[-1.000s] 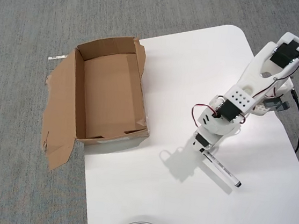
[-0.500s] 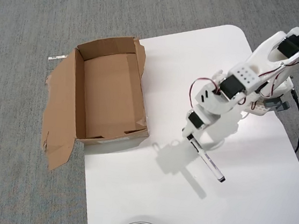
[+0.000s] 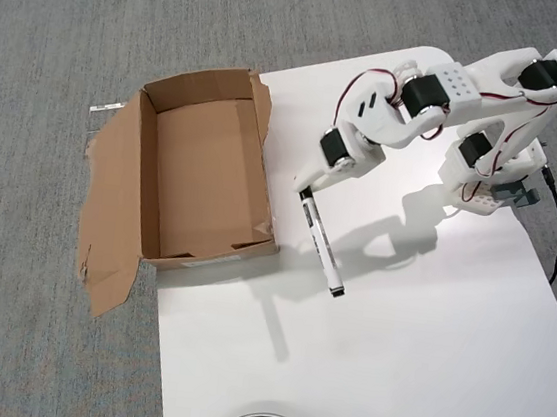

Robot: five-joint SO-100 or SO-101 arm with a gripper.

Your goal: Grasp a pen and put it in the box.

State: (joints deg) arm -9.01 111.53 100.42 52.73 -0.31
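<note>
The end effector (image 3: 306, 194) pinches the pen (image 3: 321, 244) by its far end, right of the box (image 3: 141, 178); carry it well over the rim before releasing.

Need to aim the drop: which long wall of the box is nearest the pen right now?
The right-hand long wall in the overhead view, on the white table. The pen hangs from the gripper just beside that wall of the box; the opposite wall adjoins the flattened flap.

The fingers (image 3: 308, 189) clamp the pen (image 3: 321, 244) above the table (image 3: 392, 362), beside the box (image 3: 202, 175).
</note>
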